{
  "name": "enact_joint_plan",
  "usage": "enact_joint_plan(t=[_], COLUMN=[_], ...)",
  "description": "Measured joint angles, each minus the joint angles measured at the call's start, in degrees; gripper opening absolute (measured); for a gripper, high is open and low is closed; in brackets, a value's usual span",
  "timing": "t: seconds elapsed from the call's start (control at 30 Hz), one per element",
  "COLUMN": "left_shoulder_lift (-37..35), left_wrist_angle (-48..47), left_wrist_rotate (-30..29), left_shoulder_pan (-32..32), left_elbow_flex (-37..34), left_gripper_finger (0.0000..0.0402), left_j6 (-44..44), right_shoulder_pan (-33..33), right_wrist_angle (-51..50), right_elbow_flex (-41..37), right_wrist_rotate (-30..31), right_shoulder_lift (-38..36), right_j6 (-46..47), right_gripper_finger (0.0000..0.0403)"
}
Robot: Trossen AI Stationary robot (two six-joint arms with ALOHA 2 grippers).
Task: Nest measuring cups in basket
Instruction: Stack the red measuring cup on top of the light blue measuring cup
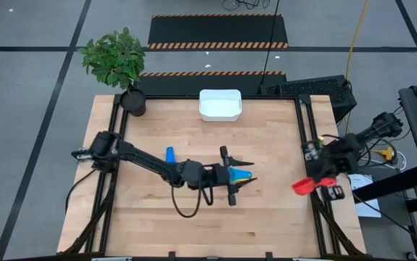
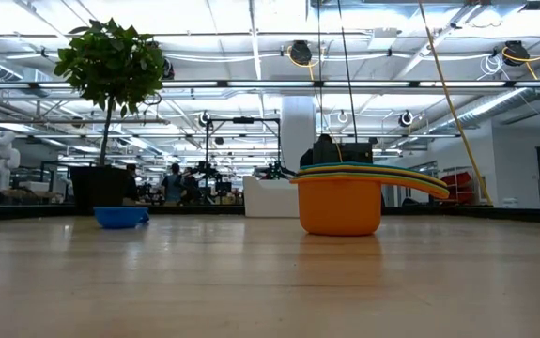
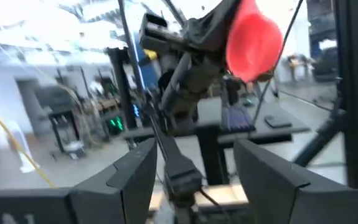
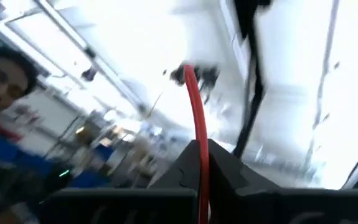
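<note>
Left gripper sits centre frame in the high view, fingers apart and empty, high above the nested stack of plastic measuring cups. The light blue and yellow edges show between the fingers. The fingers do not touch the stack.

In the low view the stack stands upright on the wooden table, orange cup at the bottom, handles fanned to the right.

A lone blue plastic measuring cup lies left of centre, beside the left arm.

Right gripper is at the right table edge, clamped on the red plastic measuring cup by its thin handle.

The white rectangular plastic basket sits top centre, well apart from every cup.

Risks as I judge them:
- Closing at this height would catch only air above the pile.
- The red cup hangs high over the table, so a slip drops it onto the wood.
- The left arm's elbow could sweep the lone blue cup.
</note>
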Motion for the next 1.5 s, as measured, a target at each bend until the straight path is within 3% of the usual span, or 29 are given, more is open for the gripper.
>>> enact_joint_plan(t=[0.17, 0.3, 0.47, 0.63, 0.97, 1.5], left_shoulder_lift=[6.5, 11.4, 16.0, 18.2, 18.3, 18.3], left_wrist_angle=[10.2, 11.3, 11.2, 11.1, 9.9, 7.1], left_wrist_rotate=[0.3, -0.2, 0.1, 1.9, 4.5, 6.0], left_shoulder_pan=[-0.2, 0.0, 0.6, 0.8, 1.8, 1.8], left_elbow_flex=[4.0, 9.6, 16.9, 21.3, 22.1, 22.1], left_gripper_finger=[0.0244, 0.0265, 0.0275, 0.0256, 0.0198, 0.0191], left_j6=[8.9, 14.2, 14.2, 13.1, 10.8, 9.3], right_shoulder_pan=[-0.1, -0.2, -0.2, -0.2, -0.2, -0.2], right_wrist_angle=[11.6, 15.1, 15.4, 16.7, 21.2, 25.7], right_elbow_flex=[-4.5, -6.2, -6.2, -6.2, -6.2, -6.2], right_wrist_rotate=[3.1, 5.2, 4.9, 4.9, 4.7, 4.8], right_shoulder_lift=[0.3, 1.1, 2.3, 4.3, 8.5, 12.1], right_j6=[-6.3, -7.8, -12.4, -14.5, -13.1, -13.7], right_gripper_finger=[0.0, 0.0, 0.0, 0.0, 0.0, 0.0])
